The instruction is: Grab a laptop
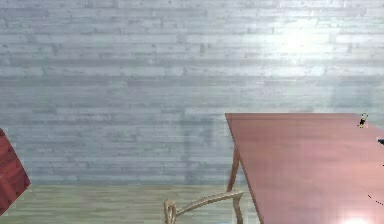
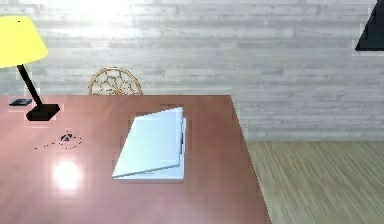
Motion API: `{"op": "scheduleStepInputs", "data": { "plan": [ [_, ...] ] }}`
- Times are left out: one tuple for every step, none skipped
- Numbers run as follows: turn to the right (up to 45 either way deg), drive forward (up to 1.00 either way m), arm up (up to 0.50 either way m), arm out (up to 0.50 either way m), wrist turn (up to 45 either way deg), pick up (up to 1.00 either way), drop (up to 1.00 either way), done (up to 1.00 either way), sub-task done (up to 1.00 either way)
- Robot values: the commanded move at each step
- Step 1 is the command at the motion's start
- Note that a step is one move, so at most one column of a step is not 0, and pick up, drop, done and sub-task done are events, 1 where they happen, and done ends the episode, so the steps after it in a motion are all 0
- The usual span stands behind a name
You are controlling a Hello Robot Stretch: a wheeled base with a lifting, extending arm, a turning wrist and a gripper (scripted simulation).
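On the reddish-brown table (image 2: pixel 215 125), near its middle in the arm side view, lies the pale laptop (image 2: pixel 152 148), its lid slightly ajar. A yellow-shaded lamp (image 2: pixel 20 42) stands well to its left, and a wicker chair (image 2: pixel 115 82) shows behind the table's far edge, against a grey plank wall (image 2: pixel 280 60). The gripper's state cannot be told.

Materials and surface finishes, arm side view.
The desk (image 2: pixel 215 150) is reddish polished wood, glossy, with a bright reflection; laptop (image 2: pixel 152 147), smooth matt silvery casing; chair (image 2: pixel 115 82), woven cane; wall (image 2: pixel 280 60), rough whitewashed planks; floor (image 2: pixel 320 180), pale wood boards.
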Motion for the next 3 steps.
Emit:
{"op": "scheduleStepInputs", "data": {
  "plan": [
    [0.0,0.00,0.50,0.00,0.0,0.00,0.00,0.00,0.00],
    [0.0,0.00,0.36,0.00,0.0,0.00,0.00,0.00,0.00],
    [0.0,0.00,0.00,0.22,0.0,0.00,0.00,0.00,0.00]
  ]
}}
